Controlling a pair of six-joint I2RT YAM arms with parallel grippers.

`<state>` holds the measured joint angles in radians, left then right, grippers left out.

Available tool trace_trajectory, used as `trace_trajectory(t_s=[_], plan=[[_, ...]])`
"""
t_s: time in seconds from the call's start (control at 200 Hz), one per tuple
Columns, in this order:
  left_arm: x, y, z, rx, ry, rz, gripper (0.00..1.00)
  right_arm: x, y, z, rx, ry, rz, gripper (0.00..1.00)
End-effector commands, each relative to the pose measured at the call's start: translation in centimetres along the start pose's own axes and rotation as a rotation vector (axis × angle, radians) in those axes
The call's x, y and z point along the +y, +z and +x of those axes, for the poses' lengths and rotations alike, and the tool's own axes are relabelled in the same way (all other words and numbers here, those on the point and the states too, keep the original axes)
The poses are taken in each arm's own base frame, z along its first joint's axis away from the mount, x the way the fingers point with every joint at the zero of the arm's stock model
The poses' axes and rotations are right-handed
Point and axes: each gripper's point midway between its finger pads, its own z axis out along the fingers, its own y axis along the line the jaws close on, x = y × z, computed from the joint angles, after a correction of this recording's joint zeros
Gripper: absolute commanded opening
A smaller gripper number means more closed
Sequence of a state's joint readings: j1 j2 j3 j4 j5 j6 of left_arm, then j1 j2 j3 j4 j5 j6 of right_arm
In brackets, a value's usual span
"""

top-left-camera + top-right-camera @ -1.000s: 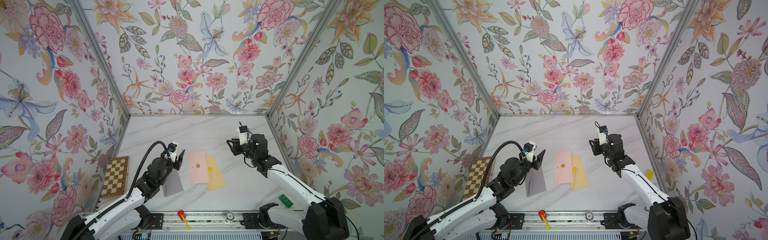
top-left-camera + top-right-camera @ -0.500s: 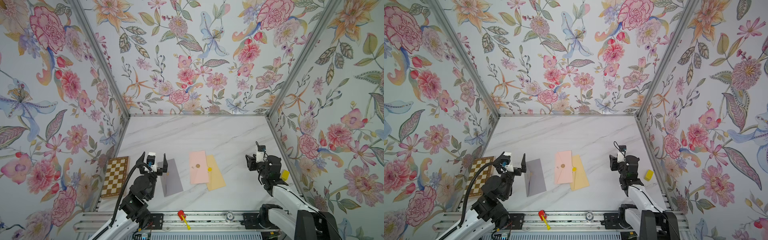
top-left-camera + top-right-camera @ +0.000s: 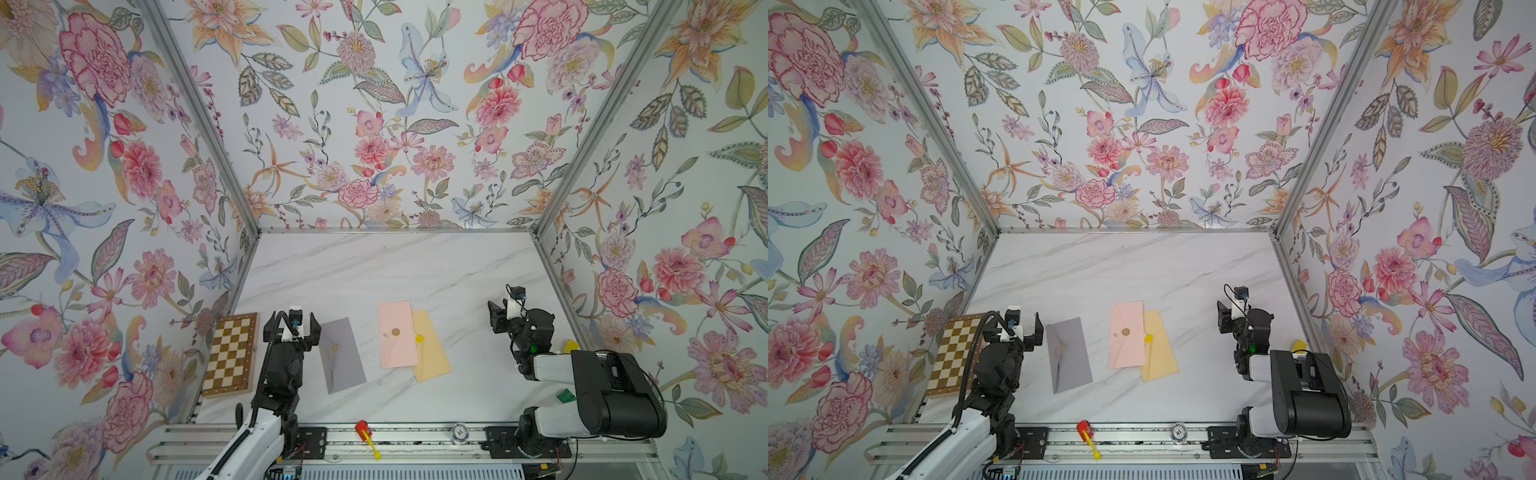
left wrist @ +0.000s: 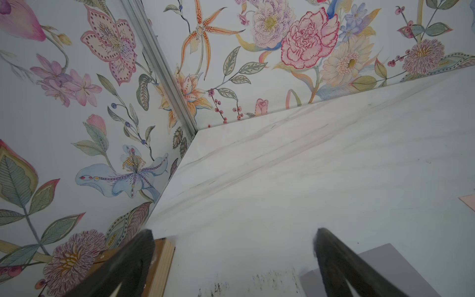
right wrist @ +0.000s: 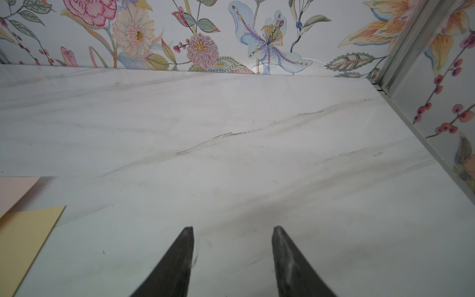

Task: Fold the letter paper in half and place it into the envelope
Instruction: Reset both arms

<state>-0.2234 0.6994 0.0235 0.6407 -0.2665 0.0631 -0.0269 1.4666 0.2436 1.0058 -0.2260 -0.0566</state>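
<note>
Closed grey rectangular paper envelope point(image 3: 341, 355) flat on white marble tabletop point(image 3: 374, 270); contents hidden, so letter paper's whereabouts cannot be told. Left hand point(image 4: 232, 231) just beside it, fingers spread wide, empty. Pink paper envelope point(image 3: 396, 334) with round seal overlaps yellow paper rectangle point(image 3: 434, 357) mid-tabletop. Right hand point(image 5: 232, 228) well apart, half spread, holding nothing. Wooden checkerboard point(image 3: 230, 357) by left wall.
</note>
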Motion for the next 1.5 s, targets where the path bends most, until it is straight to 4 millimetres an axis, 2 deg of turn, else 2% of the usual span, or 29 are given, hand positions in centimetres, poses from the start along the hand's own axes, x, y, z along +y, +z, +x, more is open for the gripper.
trace_trajectory(t_s=[0.0,0.175,0.32,0.54,0.616,0.626,0.676,0.686,0.741,0.781,0.836,0.851,0.866,0.931,0.941,0.956,0.966,1.026,1.086,1.126,1.141,1.181,1.291,1.441,1.491], plan=[[-0.1,0.4,-2.5,-0.137,-0.023,0.037,1.00,0.1,0.5,-2.0,-0.105,-0.057,0.008,0.52],[0.1,1.7,-1.1,-0.114,-0.031,0.033,1.00,-0.2,0.6,-1.9,-0.106,-0.051,0.036,0.54],[-0.1,3.5,-1.1,-0.087,-0.027,0.050,1.00,-0.5,0.7,-1.9,-0.099,-0.046,0.049,0.56],[-1.0,5.7,-2.3,-0.157,-0.069,0.105,0.99,-0.6,0.8,-1.9,-0.093,-0.042,0.056,0.58],[-1.6,7.0,-0.7,-0.130,-0.058,0.109,1.00,-0.6,0.8,-1.8,-0.091,-0.041,0.057,0.58],[-1.4,7.0,-1.2,-0.155,-0.066,0.100,1.00,-0.6,0.8,-1.8,-0.091,-0.041,0.057,0.59],[-1.1,7.4,-0.2,-0.127,-0.087,0.086,1.00,-0.6,0.8,-1.9,-0.091,-0.040,0.057,0.59],[-1.1,7.5,0.6,-0.091,-0.088,0.092,1.00,-0.6,0.8,-1.8,-0.091,-0.041,0.056,0.59],[-1.0,7.7,0.1,-0.081,-0.086,0.107,0.99,-0.6,0.8,-1.8,-0.089,-0.040,0.055,0.59],[-1.1,7.7,-0.8,-0.138,-0.086,0.116,1.00,-0.7,0.9,-1.9,-0.090,-0.039,0.058,0.60],[-1.5,7.5,0.2,-0.112,-0.082,0.125,1.00,-0.7,0.9,-1.7,-0.084,-0.037,0.060,0.61],[-1.5,7.5,0.6,-0.095,-0.081,0.124,1.00,-0.8,1.0,-1.8,-0.084,-0.036,0.064,0.62],[-1.2,7.4,-0.2,-0.113,-0.083,0.114,0.99,-0.9,1.0,-1.8,-0.081,-0.034,0.066,0.62],[-0.5,7.6,-0.3,-0.115,-0.100,0.073,0.99,-1.2,1.2,-1.7,-0.071,-0.024,0.078,0.70],[-0.2,7.7,-0.4,-0.116,-0.104,0.059,0.99,-1.2,1.2,-1.7,-0.070,-0.022,0.080,0.76],[0.1,7.8,-0.6,-0.123,-0.112,0.043,1.00,-1.3,1.2,-1.8,-0.071,-0.020,0.083,0.96],[0.2,7.8,-0.6,-0.124,-0.116,0.034,1.00,-1.3,1.2,-1.7,-0.070,-0.019,0.083,1.00],[0.8,8.0,0.3,-0.081,-0.127,-0.010,0.99,-1.4,1.2,-1.8,-0.070,-0.019,0.085,0.99],[1.4,8.1,0.0,-0.090,-0.141,-0.043,1.00,-1.4,1.2,-1.7,-0.070,-0.019,0.086,0.99],[1.3,8.2,1.1,-0.045,-0.140,-0.048,1.00,-1.4,1.2,-1.7,-0.069,-0.018,0.087,0.99],[1.5,8.7,0.3,-0.062,-0.143,-0.053,1.00,-1.4,1.2,-1.8,-0.070,-0.019,0.087,0.99],[1.4,8.8,-0.2,-0.078,-0.137,-0.050,1.00,-1.4,1.2,-1.8,-0.070,-0.019,0.086,0.99],[0.5,9.1,-0.1,-0.068,-0.115,-0.008,1.00,-1.4,1.2,-1.7,-0.069,-0.019,0.087,0.99],[0.6,9.0,-0.2,-0.071,-0.116,-0.012,0.99,-1.4,1.2,-1.7,-0.068,-0.020,0.087,0.99],[1.2,8.9,0.0,-0.067,-0.127,-0.043,1.00,-1.4,1.2,-1.8,-0.072,-0.020,0.087,0.99]])
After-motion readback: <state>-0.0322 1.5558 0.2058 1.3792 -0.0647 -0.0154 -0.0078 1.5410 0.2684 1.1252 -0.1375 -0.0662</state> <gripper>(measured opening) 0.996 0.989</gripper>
